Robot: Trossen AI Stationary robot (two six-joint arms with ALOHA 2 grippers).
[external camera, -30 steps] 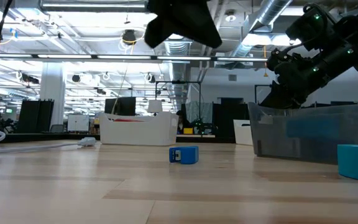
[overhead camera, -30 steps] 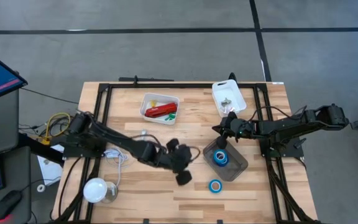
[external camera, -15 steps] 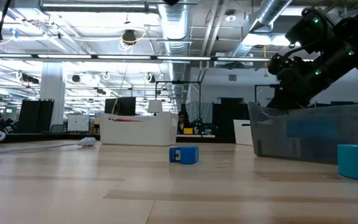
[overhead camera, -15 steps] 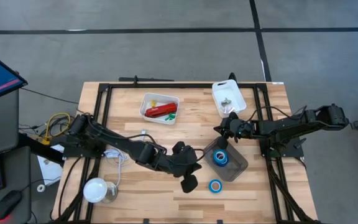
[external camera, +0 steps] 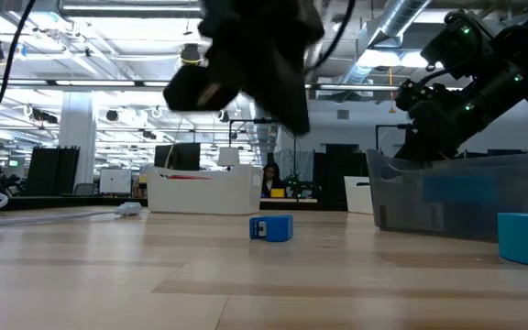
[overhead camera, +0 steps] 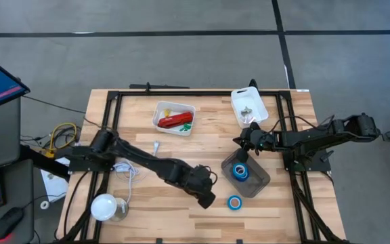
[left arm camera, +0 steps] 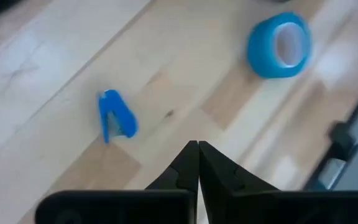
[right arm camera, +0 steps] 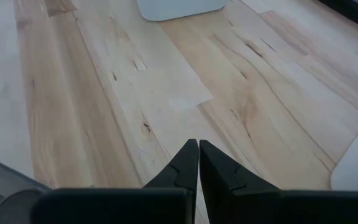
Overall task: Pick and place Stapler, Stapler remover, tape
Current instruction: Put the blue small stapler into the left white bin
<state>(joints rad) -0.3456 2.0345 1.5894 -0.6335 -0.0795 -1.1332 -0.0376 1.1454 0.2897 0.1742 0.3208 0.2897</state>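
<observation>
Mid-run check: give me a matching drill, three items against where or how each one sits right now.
Items:
1. stapler
2. blue staple remover
3. left end effector

Places or states:
A. shut, above the table
B. lying on bare table wood
C. in the white tray

Pairs: 1-C, 2-B, 3-A.
</observation>
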